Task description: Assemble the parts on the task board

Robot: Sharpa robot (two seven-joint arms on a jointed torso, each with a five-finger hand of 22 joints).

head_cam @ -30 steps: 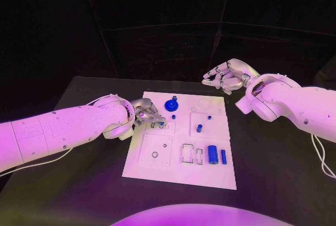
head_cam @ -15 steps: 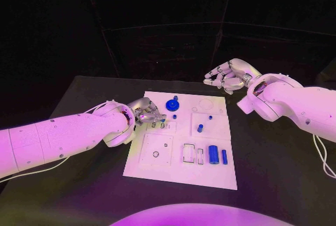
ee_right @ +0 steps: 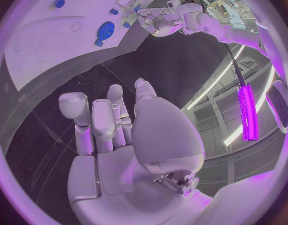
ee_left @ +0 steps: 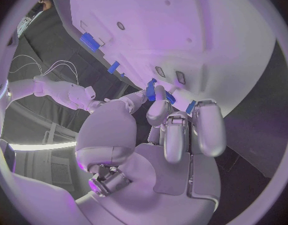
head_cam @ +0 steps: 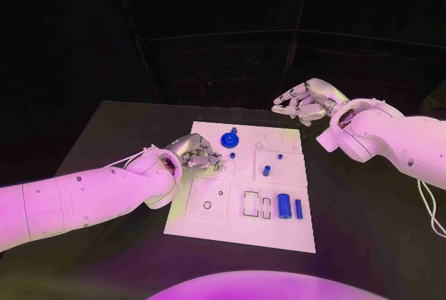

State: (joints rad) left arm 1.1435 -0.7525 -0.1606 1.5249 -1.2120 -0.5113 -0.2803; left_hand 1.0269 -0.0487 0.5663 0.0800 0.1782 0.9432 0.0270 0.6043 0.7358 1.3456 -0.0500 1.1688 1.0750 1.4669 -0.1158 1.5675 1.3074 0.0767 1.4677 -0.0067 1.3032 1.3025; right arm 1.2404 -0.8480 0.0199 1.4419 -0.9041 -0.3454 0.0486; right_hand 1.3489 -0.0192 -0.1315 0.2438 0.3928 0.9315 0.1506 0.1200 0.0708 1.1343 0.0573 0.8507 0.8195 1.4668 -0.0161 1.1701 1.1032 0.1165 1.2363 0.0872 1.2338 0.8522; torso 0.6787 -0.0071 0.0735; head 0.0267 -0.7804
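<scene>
Over the task board (head_cam: 279, 232), the left hand (head_cam: 193, 151) pinches a blue part (ee_left: 151, 90); right hand (head_cam: 305, 100) curled, holding nothing.

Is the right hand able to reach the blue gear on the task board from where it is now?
Probably yes. The right hand hovers empty off the task board's far corner, and nothing stands between it and the blue gear; the left hand works beside it, though.

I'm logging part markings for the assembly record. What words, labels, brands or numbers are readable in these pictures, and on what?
None can be read. The task board, its blue parts, the left hand and the right hand show no legible text; any marks there are too small to tell.
</scene>
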